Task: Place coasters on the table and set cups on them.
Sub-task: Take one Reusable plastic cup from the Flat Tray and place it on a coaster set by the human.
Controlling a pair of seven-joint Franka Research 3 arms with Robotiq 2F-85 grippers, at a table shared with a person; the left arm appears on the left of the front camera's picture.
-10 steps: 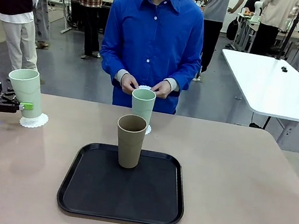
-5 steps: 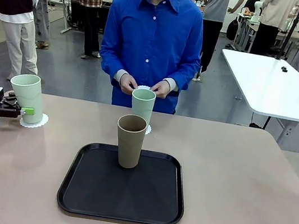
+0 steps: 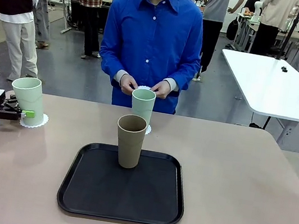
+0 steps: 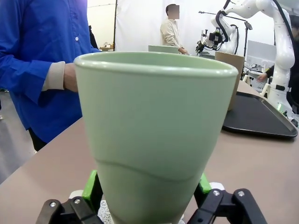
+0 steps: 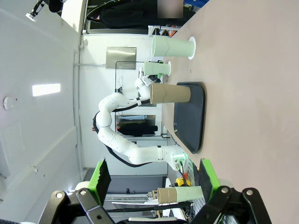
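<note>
Mint cup [image 4: 156,135] between green pads [image 4: 90,186] of hand [image 4: 147,184] (coaster [image 4: 106,215] underneath).

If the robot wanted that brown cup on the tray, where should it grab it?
Around the middle of the brown cup, coming in level from either side. It stands upright and widens upward, so a side grip likely won't slip; the mint cup close behind blocks the far side.

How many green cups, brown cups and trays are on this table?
Green cups: 2 (left one, far middle one)
Brown cups: 1
Black trays: 1
Total: 4
</note>
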